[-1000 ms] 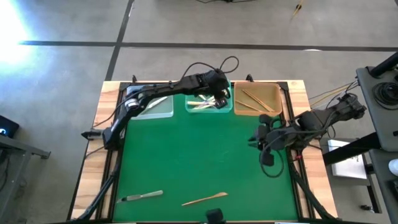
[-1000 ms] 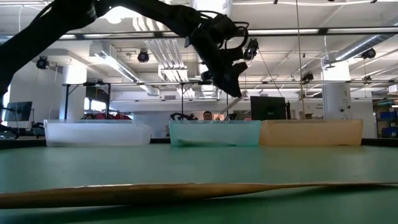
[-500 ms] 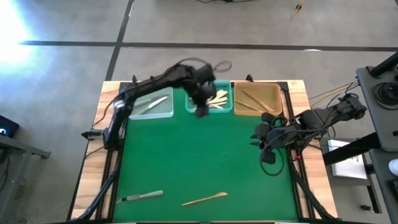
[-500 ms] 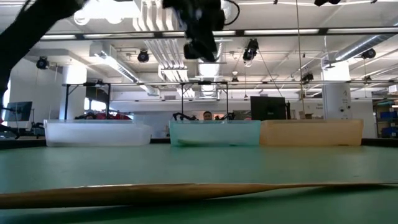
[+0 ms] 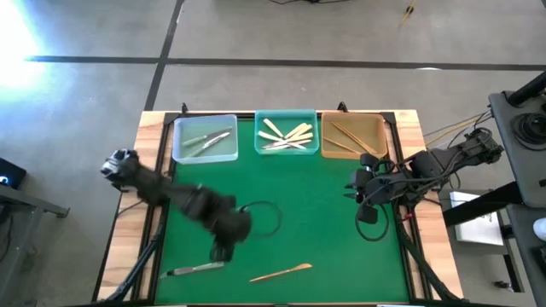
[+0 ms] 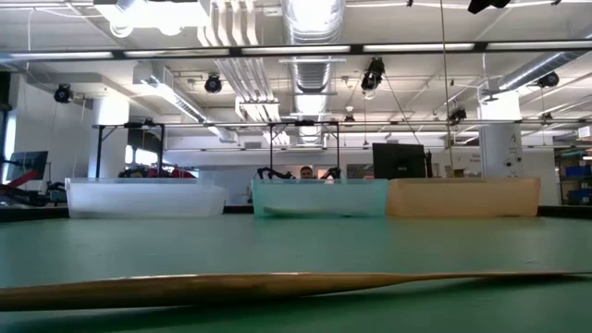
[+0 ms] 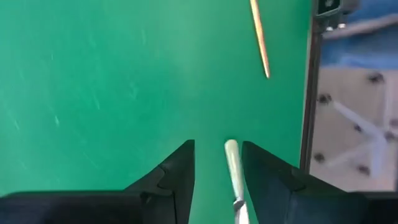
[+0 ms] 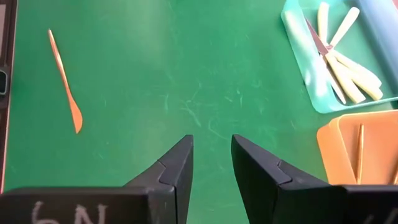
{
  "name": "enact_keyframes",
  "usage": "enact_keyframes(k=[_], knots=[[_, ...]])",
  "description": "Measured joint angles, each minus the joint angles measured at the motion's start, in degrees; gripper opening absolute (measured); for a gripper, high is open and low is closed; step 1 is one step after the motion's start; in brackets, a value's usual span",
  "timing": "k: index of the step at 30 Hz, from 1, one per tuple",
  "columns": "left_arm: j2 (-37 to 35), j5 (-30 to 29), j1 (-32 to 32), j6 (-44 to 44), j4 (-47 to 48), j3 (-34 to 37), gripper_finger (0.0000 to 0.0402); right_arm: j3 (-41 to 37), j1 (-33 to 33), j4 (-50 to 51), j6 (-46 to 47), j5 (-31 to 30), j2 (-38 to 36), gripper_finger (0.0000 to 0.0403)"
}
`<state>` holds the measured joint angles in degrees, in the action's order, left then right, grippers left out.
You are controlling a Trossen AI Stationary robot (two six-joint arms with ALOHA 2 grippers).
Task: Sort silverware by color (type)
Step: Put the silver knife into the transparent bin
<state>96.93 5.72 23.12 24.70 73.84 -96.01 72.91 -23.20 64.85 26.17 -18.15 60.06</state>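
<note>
A silver-grey utensil [image 5: 194, 269] lies flat on the green mat near the front left, and a tan wooden one [image 5: 280, 273] lies to its right. My left gripper [image 5: 220, 254] hangs open over the silver utensil's right end. In the left wrist view that end [image 7: 232, 163] shows between my fingers, with my gripper [image 7: 217, 155] above it. The wooden utensil [image 7: 260, 37] lies farther off. My right gripper [image 5: 354, 189] waits open above the mat's right side, with nothing between its fingers [image 8: 211, 146].
Three trays stand along the far edge. The clear one [image 5: 205, 138] holds silver utensils, the teal one [image 5: 287, 135] cream ones, the orange one [image 5: 352, 136] wooden ones. In the low view the wooden utensil [image 6: 277, 285] spans the foreground. The mat's middle is bare.
My left gripper has swung from over the teal tray toward the table's near left, tipping more steeply downward. It now hangs above the silver utensil and has left the low view. My right arm has kept still.
</note>
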Motion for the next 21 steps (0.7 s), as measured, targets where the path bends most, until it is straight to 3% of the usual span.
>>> enact_keyframes(k=[4, 9, 15, 21], knots=[[-2.2, -4.2, 9.8, 16.9, -6.5, 6.9, 0.0115, -0.2, 0.0, -0.4, 0.9, 0.0, 0.0, 0.01], [-1.1, -6.4, 18.3, 27.9, -11.7, 11.9, 0.0115, -0.2, 0.0, -0.8, 1.9, 0.0, 0.0, 0.0099], [1.3, -8.4, 22.7, 32.1, -12.5, 17.4, 0.0115, -0.3, 0.0, -0.9, 10.6, 0.0, 0.0, 0.0102], [2.8, -8.7, 22.6, 31.2, -22.4, 24.6, 0.0115, -1.5, 0.0, -0.8, 13.8, 0.1, 0.0, 0.0094]])
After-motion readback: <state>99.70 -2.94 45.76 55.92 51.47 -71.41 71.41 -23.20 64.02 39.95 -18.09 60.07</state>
